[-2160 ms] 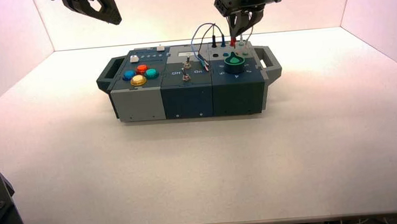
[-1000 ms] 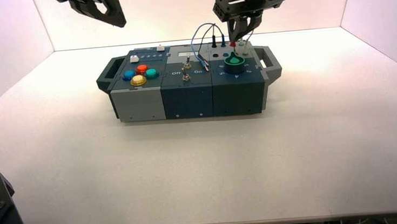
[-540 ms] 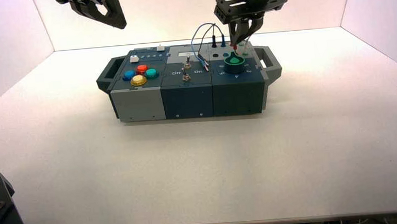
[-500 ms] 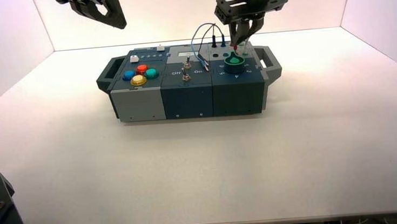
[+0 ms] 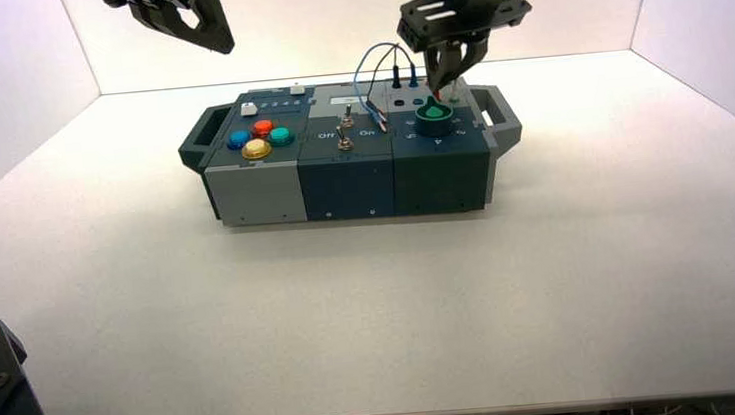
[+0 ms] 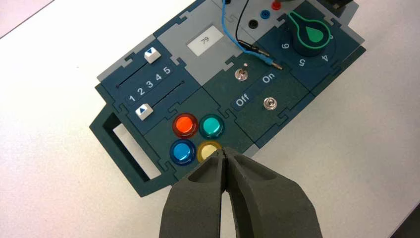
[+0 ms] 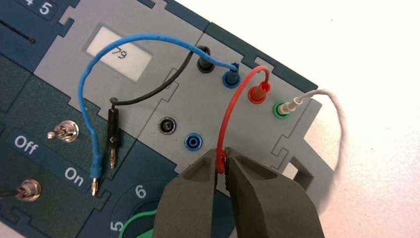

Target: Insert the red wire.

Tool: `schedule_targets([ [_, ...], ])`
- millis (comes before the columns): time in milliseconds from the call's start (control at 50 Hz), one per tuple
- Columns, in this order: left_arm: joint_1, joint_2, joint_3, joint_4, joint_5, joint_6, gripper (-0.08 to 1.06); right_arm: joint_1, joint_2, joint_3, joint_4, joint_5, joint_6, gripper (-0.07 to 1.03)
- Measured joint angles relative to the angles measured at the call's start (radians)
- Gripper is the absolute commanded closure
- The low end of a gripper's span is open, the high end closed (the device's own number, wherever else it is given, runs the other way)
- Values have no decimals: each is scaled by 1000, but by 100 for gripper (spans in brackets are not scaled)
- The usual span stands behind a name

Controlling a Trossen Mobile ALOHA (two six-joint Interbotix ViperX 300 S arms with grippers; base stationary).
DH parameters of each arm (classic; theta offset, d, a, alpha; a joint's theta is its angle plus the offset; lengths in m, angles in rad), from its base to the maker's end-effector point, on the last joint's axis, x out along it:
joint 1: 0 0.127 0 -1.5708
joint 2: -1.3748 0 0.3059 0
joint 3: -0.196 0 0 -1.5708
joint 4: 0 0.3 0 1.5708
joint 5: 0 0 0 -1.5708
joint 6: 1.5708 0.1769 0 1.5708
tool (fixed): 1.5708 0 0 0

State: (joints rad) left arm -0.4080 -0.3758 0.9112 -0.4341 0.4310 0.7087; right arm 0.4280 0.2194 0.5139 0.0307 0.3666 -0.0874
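The red wire (image 7: 229, 110) loops up from its red plug (image 7: 258, 92), which sits in a socket on the box's grey panel. My right gripper (image 7: 224, 159) is shut on the wire's other red plug and holds it above the panel near the green knob (image 5: 434, 113). In the high view the right gripper (image 5: 440, 87) hangs over the box's right rear. My left gripper (image 6: 225, 151) is shut and empty, raised above the four coloured buttons; it shows at the top left of the high view (image 5: 212, 25).
A blue wire (image 7: 94, 104) and a black wire (image 7: 148, 96) each have one end plugged in and one end lying loose by the On/Off toggle (image 7: 63, 132). A white wire (image 7: 337, 124) sits in the green socket. A display (image 7: 119, 47) reads 79. An open blue socket (image 7: 192, 142) lies near the held plug.
My right gripper has come down a little with the red plug, from near the rear sockets toward the spot just behind the green knob. The left arm has stayed almost still.
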Motion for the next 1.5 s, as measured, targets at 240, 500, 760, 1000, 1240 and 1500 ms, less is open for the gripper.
schedule_targets([
  [240,0,2,-2,0,0,0,101,0,3,-2,0,0,2,98],
  [500,0,2,-2,0,0,0,101,0,-63,25,0,55,-2,59],
  [760,0,3,-3,0,-2,0,101,0,-212,52,0,120,-2,47],
  [1000,0,5,-3,0,-2,-2,101,0,-344,64,17,265,3,47],
  [1240,0,3,-3,0,-2,-2,101,3,-428,83,17,314,3,47],
  [1500,0,3,-3,0,0,0,101,3,-446,101,20,319,3,47],
])
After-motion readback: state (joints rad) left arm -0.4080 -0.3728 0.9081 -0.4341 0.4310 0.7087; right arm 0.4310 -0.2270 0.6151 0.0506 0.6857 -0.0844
